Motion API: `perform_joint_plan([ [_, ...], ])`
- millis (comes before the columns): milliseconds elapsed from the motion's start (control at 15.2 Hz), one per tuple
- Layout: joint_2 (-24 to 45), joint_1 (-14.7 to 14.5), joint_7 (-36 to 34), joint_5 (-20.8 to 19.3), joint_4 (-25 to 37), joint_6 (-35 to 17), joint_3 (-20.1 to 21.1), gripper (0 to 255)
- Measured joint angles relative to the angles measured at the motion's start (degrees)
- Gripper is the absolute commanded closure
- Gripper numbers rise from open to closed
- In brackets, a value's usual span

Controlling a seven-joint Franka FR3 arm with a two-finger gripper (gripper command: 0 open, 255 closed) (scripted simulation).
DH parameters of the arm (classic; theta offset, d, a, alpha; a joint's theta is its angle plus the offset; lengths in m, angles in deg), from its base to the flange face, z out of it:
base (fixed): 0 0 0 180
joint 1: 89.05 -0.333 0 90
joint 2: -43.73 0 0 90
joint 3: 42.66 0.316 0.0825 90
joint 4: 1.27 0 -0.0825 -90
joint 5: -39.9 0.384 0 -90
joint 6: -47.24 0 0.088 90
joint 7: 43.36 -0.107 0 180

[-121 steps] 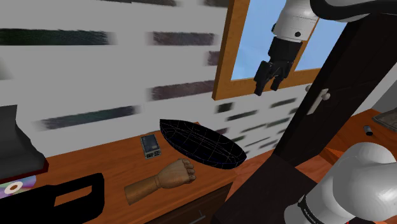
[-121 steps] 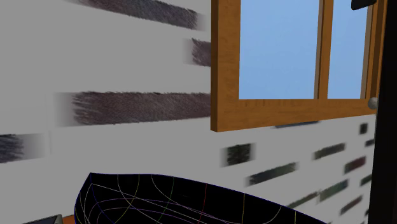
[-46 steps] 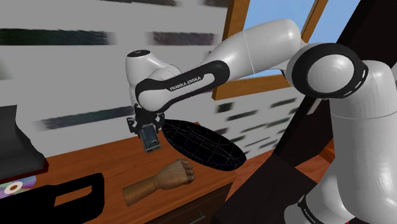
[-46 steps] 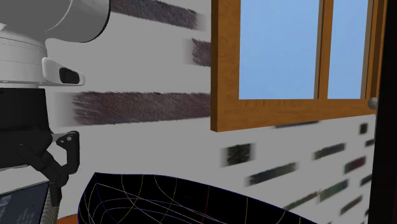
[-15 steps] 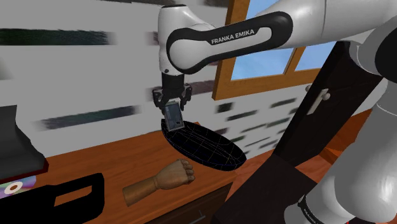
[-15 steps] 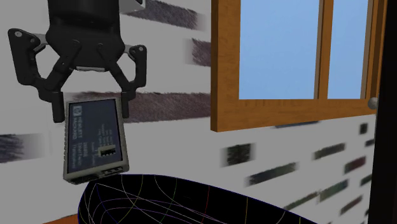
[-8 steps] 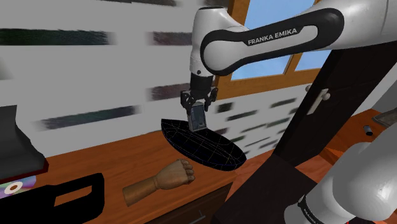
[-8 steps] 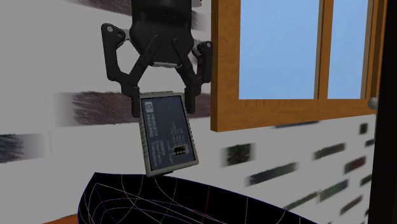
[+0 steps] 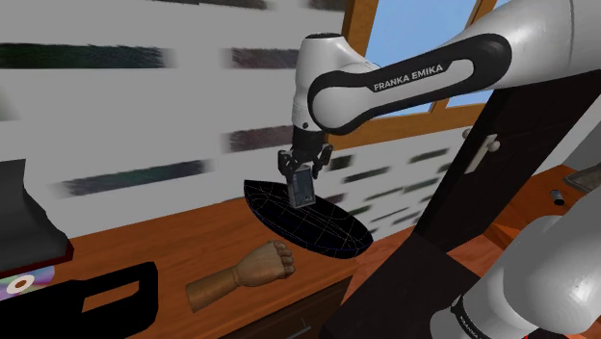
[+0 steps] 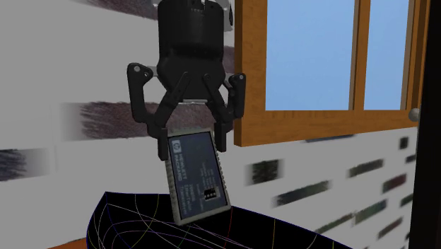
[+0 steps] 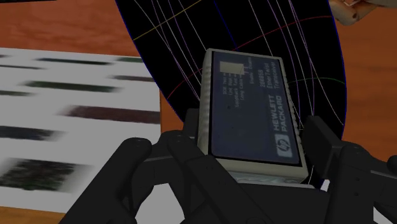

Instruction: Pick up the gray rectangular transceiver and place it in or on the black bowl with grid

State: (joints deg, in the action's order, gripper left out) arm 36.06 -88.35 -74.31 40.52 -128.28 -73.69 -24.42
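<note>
A wooden hand (image 9: pixel 241 274) lies on the counter (image 9: pixel 144 241) at the shoulder view's left. Right of it, the gripper (image 9: pixel 304 169) clamps the transceiver (image 9: pixel 302 186) near its top, one finger on each long edge. It hangs tilted over the bowl (image 9: pixel 323 229), its lower end about at the rim. It looks like a stiff, light box with a case ribbed along its long edges, so this edge grip suits it.

Both exterior views share the bowl (image 9: pixel 327 231), one much nearer.
</note>
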Motion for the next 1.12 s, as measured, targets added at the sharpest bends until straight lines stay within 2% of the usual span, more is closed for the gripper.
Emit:
perform_joint_plan([
  [594, 3.1, 0.0, -1.0, -1.1, -3.9, -6.8, 0.4, 255],
  [990, 3.4, 0.0, -1.2, -1.3, -4.1, -7.4, 0.4, 255],
  [1056, 3.4, 0.0, -1.2, -1.3, -4.1, -7.4, 0.4, 0],
  [1122, 3.4, 0.0, -1.2, -1.3, -4.1, -7.4, 0.4, 0],
])
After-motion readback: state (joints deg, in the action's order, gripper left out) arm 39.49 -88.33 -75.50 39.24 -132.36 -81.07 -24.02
